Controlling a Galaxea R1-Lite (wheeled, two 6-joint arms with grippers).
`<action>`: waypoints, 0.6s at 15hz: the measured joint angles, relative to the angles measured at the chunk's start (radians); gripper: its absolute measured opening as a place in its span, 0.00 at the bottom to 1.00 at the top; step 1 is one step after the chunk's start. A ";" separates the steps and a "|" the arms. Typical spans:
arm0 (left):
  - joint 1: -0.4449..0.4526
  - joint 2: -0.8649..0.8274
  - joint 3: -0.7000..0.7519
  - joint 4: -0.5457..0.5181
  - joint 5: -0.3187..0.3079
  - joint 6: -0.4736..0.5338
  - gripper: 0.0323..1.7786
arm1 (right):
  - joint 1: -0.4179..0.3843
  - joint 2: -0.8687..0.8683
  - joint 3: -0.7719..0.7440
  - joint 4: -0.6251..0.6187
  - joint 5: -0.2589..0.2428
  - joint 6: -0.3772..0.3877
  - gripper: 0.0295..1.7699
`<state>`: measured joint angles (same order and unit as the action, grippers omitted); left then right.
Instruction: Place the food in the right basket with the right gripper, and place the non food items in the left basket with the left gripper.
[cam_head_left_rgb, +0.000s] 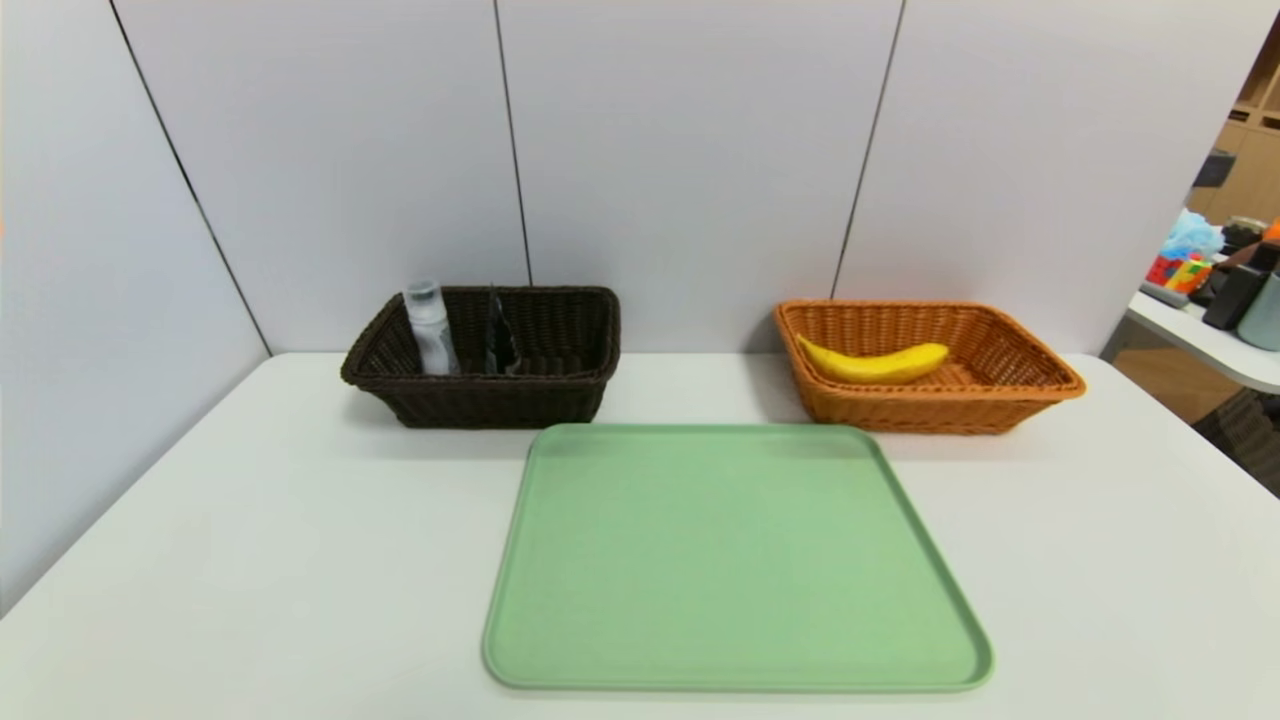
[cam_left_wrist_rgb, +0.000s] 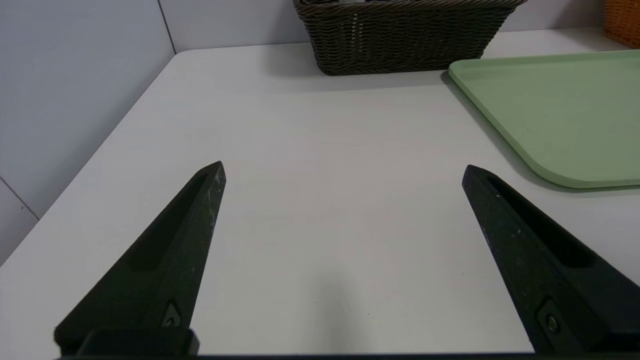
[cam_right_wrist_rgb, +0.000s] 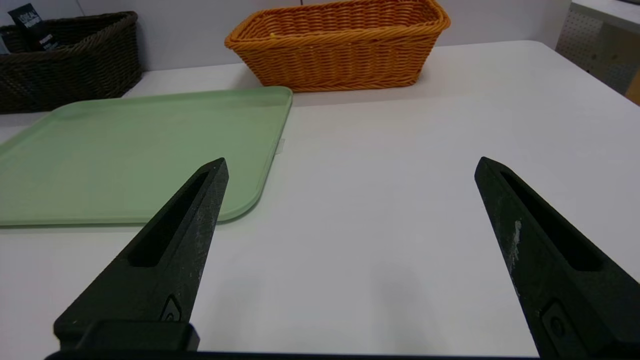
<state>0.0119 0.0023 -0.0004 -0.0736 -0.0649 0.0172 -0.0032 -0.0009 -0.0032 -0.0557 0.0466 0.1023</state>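
Both my grippers, left (cam_left_wrist_rgb: 342, 167) and right (cam_right_wrist_rgb: 350, 162), hang wide apart over the table (cam_head_left_rgb: 250, 560). Banana (cam_head_left_rgb: 875, 363) lies in the orange basket (cam_head_left_rgb: 1040, 395); bottle (cam_head_left_rgb: 430, 328) stands in the dark basket (cam_head_left_rgb: 500, 405); green tray (cam_head_left_rgb: 730, 560) between.

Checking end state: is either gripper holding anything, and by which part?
Nothing held. Left gripper and right gripper are both open with only bare table between their fingers.
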 joint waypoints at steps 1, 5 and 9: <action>0.000 0.000 0.000 0.007 0.015 0.008 0.95 | 0.000 0.000 0.001 0.000 0.000 0.006 0.96; 0.000 0.000 0.000 0.075 0.040 0.068 0.95 | 0.000 0.000 0.001 0.000 0.000 0.008 0.96; 0.000 0.000 0.000 0.076 0.042 0.013 0.95 | 0.000 0.000 0.001 -0.003 0.001 0.027 0.96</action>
<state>0.0119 0.0019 0.0000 0.0019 -0.0230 0.0302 -0.0032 -0.0009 -0.0017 -0.0591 0.0474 0.1289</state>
